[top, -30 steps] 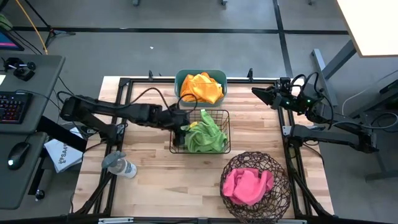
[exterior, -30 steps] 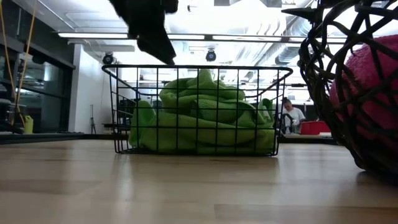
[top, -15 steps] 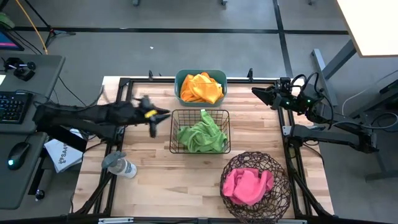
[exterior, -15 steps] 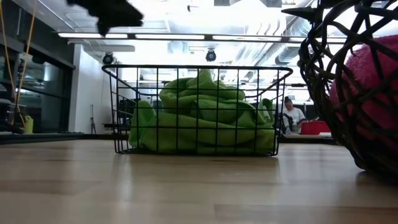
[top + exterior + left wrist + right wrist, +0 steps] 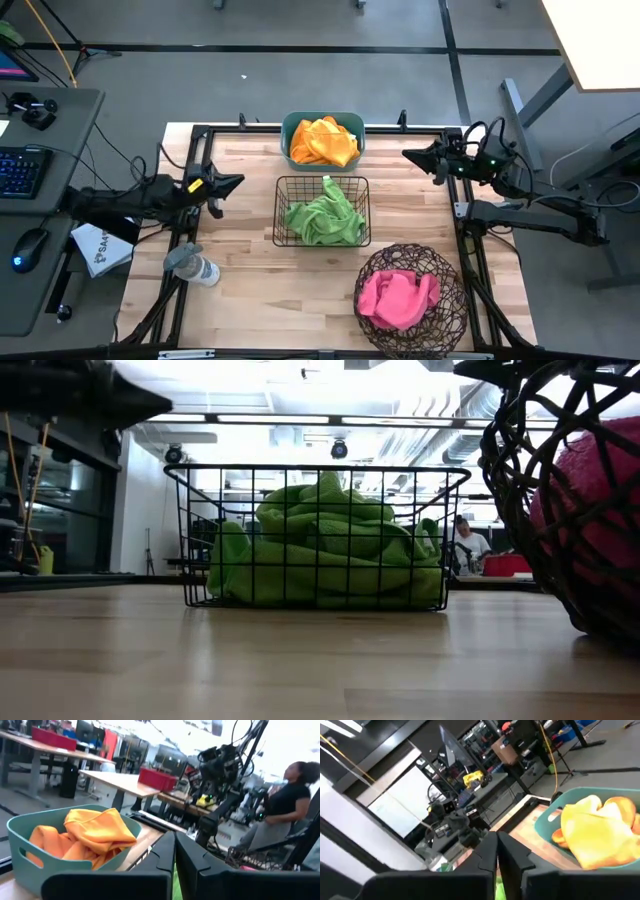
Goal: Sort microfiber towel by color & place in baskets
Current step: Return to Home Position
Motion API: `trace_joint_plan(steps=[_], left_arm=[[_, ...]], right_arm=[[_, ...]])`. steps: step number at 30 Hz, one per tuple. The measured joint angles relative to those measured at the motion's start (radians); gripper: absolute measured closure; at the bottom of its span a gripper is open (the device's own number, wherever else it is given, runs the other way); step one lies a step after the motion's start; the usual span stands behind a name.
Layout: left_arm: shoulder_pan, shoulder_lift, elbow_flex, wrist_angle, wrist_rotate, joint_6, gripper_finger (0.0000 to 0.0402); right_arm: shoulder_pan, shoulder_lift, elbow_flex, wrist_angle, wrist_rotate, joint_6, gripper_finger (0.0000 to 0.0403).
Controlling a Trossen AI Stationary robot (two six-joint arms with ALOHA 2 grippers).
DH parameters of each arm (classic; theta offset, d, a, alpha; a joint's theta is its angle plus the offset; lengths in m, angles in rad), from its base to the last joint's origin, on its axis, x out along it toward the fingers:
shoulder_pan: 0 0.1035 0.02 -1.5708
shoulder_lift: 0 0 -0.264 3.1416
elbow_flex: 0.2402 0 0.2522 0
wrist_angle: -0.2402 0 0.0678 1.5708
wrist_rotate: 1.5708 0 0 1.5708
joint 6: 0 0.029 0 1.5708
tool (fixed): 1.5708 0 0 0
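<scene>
Since the cloths (image 5: 322,213) lay sorted, homing seemed the step in hand: left tool (image 5: 238,181) and right tool (image 5: 405,154), both closed, flanked the wire basket (image 5: 320,179), needing only parking.

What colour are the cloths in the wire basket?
Lime green cloths, clearest in the low view.

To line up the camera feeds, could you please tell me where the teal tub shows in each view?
High view: the teal tub sits at the top centre of the table, just above the wire basket.
Low view: not visible.
Left wrist view: lower left of the picture.
Right wrist view: right side of the picture.
Shared landmark: the orange towels piled inside it show in all three of those views.
</scene>
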Motion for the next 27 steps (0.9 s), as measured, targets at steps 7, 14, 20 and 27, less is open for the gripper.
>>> trace_joint_plan(steps=[7,14,20,27], left_arm=[[0.0,-0.182,-0.146,0.07,-0.017,-0.01,0.0401],[-0.003,-0.174,-0.214,0.127,0.047,-0.106,0.0401],[-0.003,-0.169,-0.213,-0.003,0.115,-0.174,0.0401],[-0.003,-0.166,-0.213,-0.004,0.117,-0.16,0.0401]], right_arm=[[0.0,-0.014,0.0,-0.052,-0.125,-0.043,0.04],[0.0,-0.108,0.0,-0.208,-0.201,-0.12,0.0401],[0.0,-0.269,-0.087,-0.241,-0.28,-0.142,0.0402],[-0.005,-0.445,-0.359,0.148,-0.279,-0.081,0.0402]])
